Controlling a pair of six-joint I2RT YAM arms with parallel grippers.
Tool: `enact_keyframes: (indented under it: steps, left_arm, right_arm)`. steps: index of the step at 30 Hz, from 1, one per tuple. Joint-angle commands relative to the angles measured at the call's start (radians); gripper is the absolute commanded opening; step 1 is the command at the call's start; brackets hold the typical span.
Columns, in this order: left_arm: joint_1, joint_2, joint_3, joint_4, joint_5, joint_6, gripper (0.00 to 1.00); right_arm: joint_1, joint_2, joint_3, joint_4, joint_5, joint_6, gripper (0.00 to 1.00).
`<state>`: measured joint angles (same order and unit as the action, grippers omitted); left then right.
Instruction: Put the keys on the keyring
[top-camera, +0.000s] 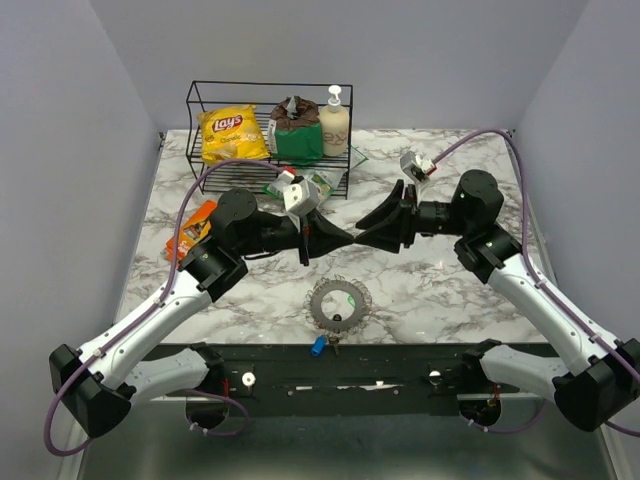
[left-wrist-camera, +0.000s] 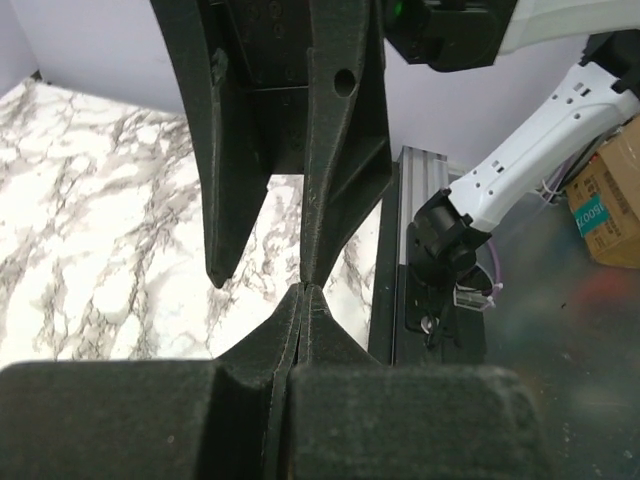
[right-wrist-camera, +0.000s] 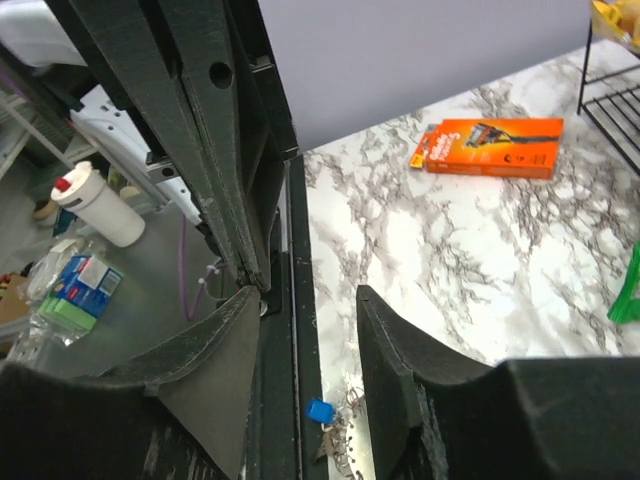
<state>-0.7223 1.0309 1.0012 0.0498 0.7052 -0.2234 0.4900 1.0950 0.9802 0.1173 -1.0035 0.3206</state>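
Blue key (top-camera: 318, 347) lying at the near edge of the marble table (top-camera: 440, 295), just in front of the keyring (top-camera: 338, 303), a grey coiled loop lying flat; the two appear linked. Above mid-table the arms meet tip to tip. Left gripper (left-wrist-camera: 303, 292): fingers pressed together; whether anything is pinched cannot be told. Right gripper (right-wrist-camera: 303, 293): fingers partly open, one fingertip at the left's tip. Farther left, an orange packet (top-camera: 192, 230). At the far edge, a wire basket (top-camera: 240, 85) with a chip bag (top-camera: 230, 133) and a soap bottle (top-camera: 334, 120).
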Motion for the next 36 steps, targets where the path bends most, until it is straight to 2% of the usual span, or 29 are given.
enact_keyframes:
  steps: [1,2,4,5,6,9,18,24,28,31,36]
  left_arm:
    - [-0.002,-0.029,-0.052,-0.001,-0.084,-0.036,0.0]
    - [-0.002,-0.034,-0.061,0.005,-0.113,-0.051,0.01]
    - [-0.002,-0.038,-0.087,0.012,-0.144,-0.062,0.15]
    - [-0.002,-0.04,-0.096,0.015,-0.163,-0.065,0.22]
    - [-0.002,-0.037,-0.104,0.015,-0.171,-0.073,0.37]
    - [-0.002,-0.029,-0.134,0.016,-0.173,-0.083,0.5]
    - [-0.002,0.032,-0.249,0.054,-0.202,-0.158,0.65]
    - [-0.002,0.106,-0.32,0.119,-0.227,-0.26,0.7]
    - [-0.002,0.159,-0.349,0.157,-0.224,-0.31,0.73]
    - [-0.003,0.189,-0.363,0.185,-0.205,-0.332,0.79]
    - [-0.003,0.205,-0.368,0.202,-0.197,-0.335,0.79]
  right_arm:
    - [0.004,-0.018,-0.04,-0.057,0.126,-0.034,0.52]
    - [0.004,-0.018,-0.047,-0.064,0.166,-0.034,0.52]
    - [0.004,-0.021,-0.075,-0.079,0.203,-0.035,0.52]
    - [0.004,-0.023,-0.083,-0.088,0.245,-0.035,0.52]
    - [0.004,-0.027,-0.093,-0.099,0.265,-0.037,0.52]
    - [0.004,-0.037,-0.147,-0.114,0.322,-0.048,0.52]
    - [0.004,-0.021,-0.33,-0.209,0.339,-0.043,0.57]
    - [0.005,-0.02,-0.42,-0.255,0.396,-0.003,0.57]
    - [0.01,-0.026,-0.442,-0.338,0.436,0.009,0.56]
    - [0.028,-0.009,-0.459,-0.398,0.473,0.035,0.55]
    - [0.097,0.02,-0.498,-0.398,0.483,0.095,0.5]
